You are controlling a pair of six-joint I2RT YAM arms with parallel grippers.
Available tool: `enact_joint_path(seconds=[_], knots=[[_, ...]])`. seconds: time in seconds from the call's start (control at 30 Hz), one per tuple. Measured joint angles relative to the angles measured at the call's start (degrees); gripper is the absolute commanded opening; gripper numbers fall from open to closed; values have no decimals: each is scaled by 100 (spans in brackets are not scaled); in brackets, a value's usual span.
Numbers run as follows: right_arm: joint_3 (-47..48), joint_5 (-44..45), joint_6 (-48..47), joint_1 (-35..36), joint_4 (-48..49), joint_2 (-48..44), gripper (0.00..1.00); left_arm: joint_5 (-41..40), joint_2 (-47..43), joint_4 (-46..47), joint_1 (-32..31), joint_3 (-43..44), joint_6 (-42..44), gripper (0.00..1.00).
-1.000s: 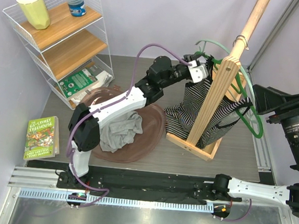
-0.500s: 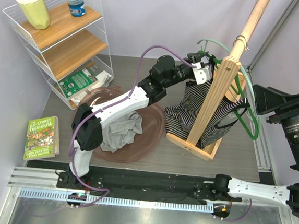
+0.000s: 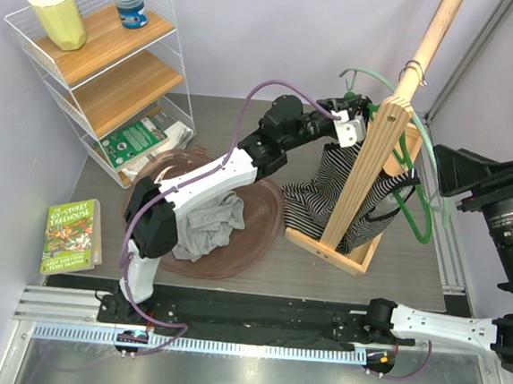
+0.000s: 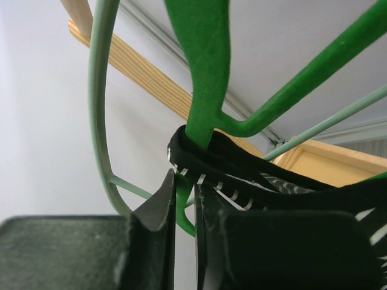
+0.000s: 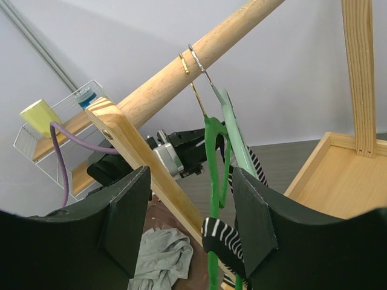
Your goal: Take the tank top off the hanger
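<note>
The black-and-white striped tank top (image 3: 328, 194) hangs on a bright green hanger (image 3: 417, 206) hooked over the wooden pole (image 3: 431, 41). My left gripper (image 3: 357, 115) is up at the garment's shoulder beside the rack's post. In the left wrist view its jaws (image 4: 187, 187) stand almost together, pinching the black strap (image 4: 242, 163) where it wraps the hanger (image 4: 208, 72). A green hanger piece shows in the narrow gap. In the right wrist view my right gripper (image 5: 199, 223) is open, its fingers either side of the hanger (image 5: 211, 181) without touching it.
A second, pale green hanger (image 3: 365, 76) hangs on the same pole. The wooden rack (image 3: 371, 166) stands in its tray base. A grey cloth (image 3: 204, 228) lies on a brown plate (image 3: 263, 220). A wire shelf (image 3: 98, 52) and a book (image 3: 71, 234) are at the left.
My left gripper has moved a little right toward the post and its jaws have closed on the strap. The green hanger has swung slightly. The right arm has not moved.
</note>
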Motion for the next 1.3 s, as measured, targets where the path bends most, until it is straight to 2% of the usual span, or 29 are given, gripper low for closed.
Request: enact_joint_path(seconds=[0.03, 0.5, 1.03, 1.3], knots=[[9, -2, 0, 0, 0, 4, 62, -2, 0, -9, 0, -7, 24, 0], [94, -31, 7, 0, -9, 55, 62, -498, -586, 205, -42, -833, 79, 0], [96, -31, 50, 0, -7, 52, 62, -1209, -881, -199, -39, -789, 109, 0], [92, -39, 48, 0, 4, -2, 62, -1650, -1357, -313, -39, -1213, 251, 0]])
